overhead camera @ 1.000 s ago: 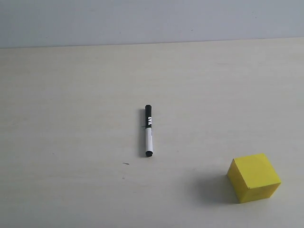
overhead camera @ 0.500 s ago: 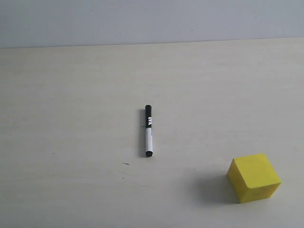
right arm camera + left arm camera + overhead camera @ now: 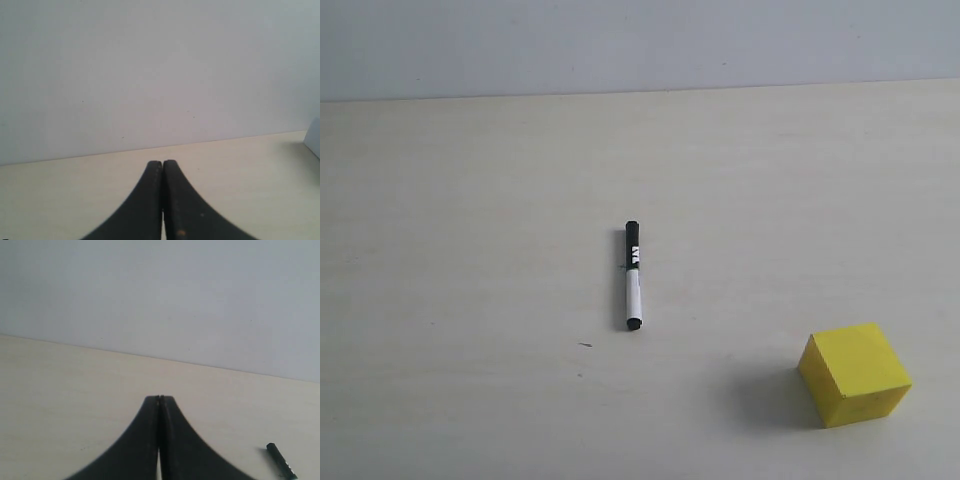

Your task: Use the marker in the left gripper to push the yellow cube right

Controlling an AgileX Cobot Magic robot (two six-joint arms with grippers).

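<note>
While the pale worktop (image 3: 470,200) meets a grey wall (image 3: 620,40), your left gripper (image 3: 159,399) and right gripper (image 3: 162,162) press their jaws together, empty; the black-capped white marker (image 3: 633,277) lies ahead of the left jaws, the yellow matte cube (image 3: 855,373) well apart.

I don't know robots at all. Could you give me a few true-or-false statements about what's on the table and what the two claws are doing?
1. The marker lies flat on the table, with nothing holding it. True.
2. The left gripper is clamped on the marker. False: its fingers are shut on nothing, and the marker lies apart from it on the table.
3. The cube touches the marker. False: bare table separates them.
4. The right gripper is shut and empty. True.
5. In the exterior view the cube sits to the marker's right. True.
</note>
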